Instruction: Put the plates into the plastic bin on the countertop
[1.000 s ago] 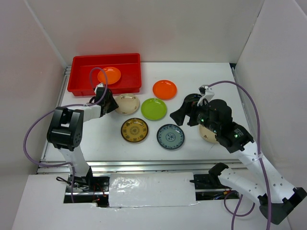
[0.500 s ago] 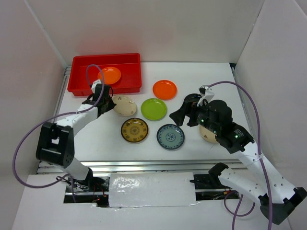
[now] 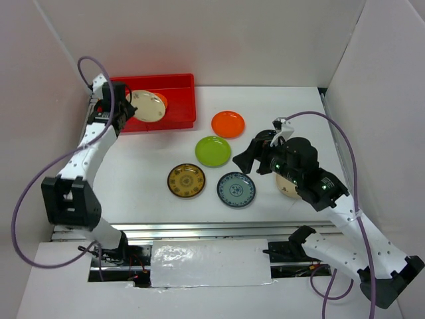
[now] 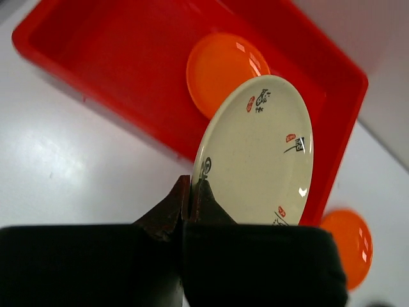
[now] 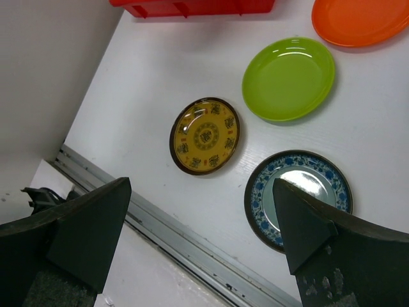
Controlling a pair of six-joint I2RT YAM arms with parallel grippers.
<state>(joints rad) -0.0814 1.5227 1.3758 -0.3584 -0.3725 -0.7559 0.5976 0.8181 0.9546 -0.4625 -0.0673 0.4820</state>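
Left gripper [image 4: 190, 192] carried cream plate [image 4: 255, 153] up over the red bin [image 4: 96, 51].
I see it clamped on the plate's rim; right gripper [image 5: 201, 185] gapes wide, empty.

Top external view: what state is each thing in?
left gripper, shut on cream plate
cream plate, tilted over plastic bin
plastic bin, holds orange plate
right gripper, open, empty
outer orange plate, on countertop
green plate, on countertop
gold plate, on countertop
blue plate, on countertop
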